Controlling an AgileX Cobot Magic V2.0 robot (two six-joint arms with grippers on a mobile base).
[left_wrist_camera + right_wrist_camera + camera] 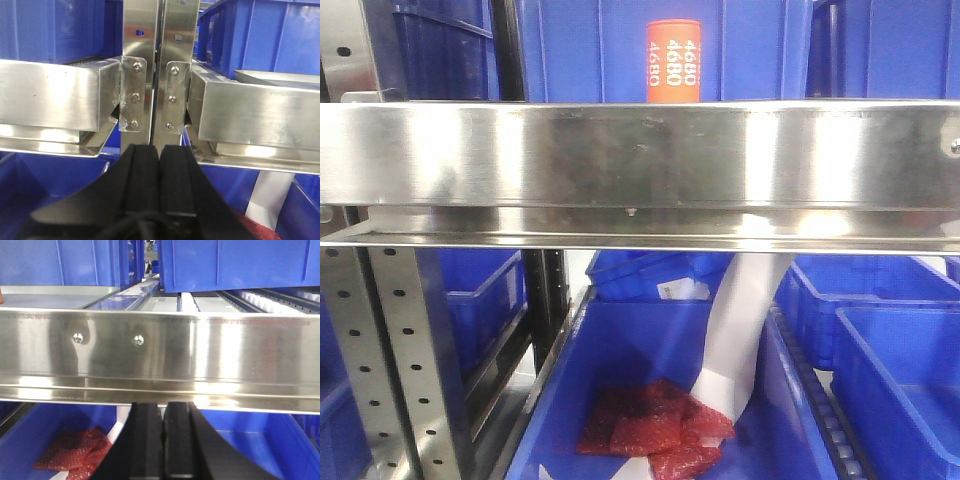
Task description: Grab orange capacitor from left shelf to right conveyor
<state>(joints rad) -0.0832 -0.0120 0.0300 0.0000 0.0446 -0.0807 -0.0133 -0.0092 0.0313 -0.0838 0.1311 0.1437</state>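
The orange capacitor [673, 62] stands upright behind the shiny beam of the left shelf [640, 160], its lower end hidden by the beam, with white "4680" down its side. No gripper shows in the front view. My left gripper [159, 150] is shut with nothing between its black fingers and points at two bolted steel uprights [152, 75]. Shut and empty as well, my right gripper [163, 407] sits just below the shelf beam [160, 357]. The right conveyor is in view.
Blue bins [900, 350] fill the shelf above and below the beam. Red crinkled packets [655, 430] and a white paper strip [740, 330] lie in the lower bin [640, 350]. Perforated grey uprights [405, 360] stand at the left. Roller tracks [265, 300] run behind the beam.
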